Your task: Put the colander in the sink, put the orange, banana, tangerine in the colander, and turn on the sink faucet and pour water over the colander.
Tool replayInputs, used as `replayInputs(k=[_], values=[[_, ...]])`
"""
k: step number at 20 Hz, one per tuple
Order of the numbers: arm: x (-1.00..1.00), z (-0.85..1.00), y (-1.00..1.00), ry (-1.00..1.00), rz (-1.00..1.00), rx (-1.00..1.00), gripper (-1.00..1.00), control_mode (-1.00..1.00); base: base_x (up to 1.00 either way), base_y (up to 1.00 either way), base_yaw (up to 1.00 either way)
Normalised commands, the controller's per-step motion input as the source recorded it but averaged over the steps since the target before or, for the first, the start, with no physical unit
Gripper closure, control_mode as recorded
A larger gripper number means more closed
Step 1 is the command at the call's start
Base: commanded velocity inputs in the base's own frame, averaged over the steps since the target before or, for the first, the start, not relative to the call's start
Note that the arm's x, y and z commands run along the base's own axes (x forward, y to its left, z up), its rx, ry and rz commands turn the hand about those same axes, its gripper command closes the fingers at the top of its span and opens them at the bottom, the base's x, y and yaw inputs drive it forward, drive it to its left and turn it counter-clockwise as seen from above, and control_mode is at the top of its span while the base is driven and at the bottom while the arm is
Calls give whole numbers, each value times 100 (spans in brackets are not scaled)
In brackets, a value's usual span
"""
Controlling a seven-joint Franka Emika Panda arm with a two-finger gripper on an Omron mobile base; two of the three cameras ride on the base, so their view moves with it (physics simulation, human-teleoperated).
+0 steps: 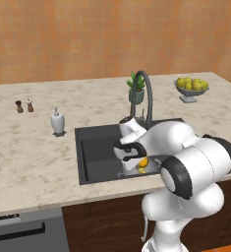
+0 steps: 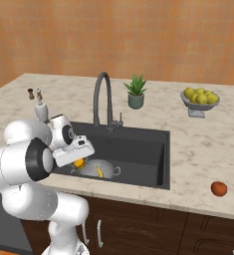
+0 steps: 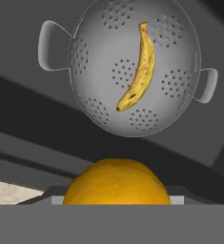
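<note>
The arm folds forward from the base, its big white elbow nearest the cameras, and its hand tips down over the near part of the sink (image 2: pixel 153 149). The gripper (image 3: pixel 117 202) points into the basin, and an orange fruit (image 3: pixel 117 183) sits at the bottom of the hand view between the fingers, which are clamped on it, set fairly wide by its round body. In the base views the same orange shows just under the hand. Beyond and below it the colander (image 3: pixel 89 62) stands on the sink floor, apart from the fruit, with the banana (image 3: pixel 139 71) lying inside across its bowl. Behind the basin rises the sink faucet (image 2: pixel 102 97). Farther back on the counter (image 2: pixel 198 144) stand a small potted plant (image 2: pixel 136 92) and a footed bowl of yellow-green fruits (image 2: pixel 200 99). A reddish-orange fruit (image 2: pixel 218 188) lies near the counter's front edge, well right of the sink.
</note>
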Motion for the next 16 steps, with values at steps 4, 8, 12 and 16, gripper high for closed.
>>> replayInputs(k=[4,8,12,16], values=[[2,-33,-2,0,5,0,100,-100,0,0,0],[5,-27,-6,5,4,0,100,-100,0,0,0],[8,-14,-6,7,2,0,100,-100,0,0,0],[10,-7,-5,7,1,0,100,-100,0,0,0]])
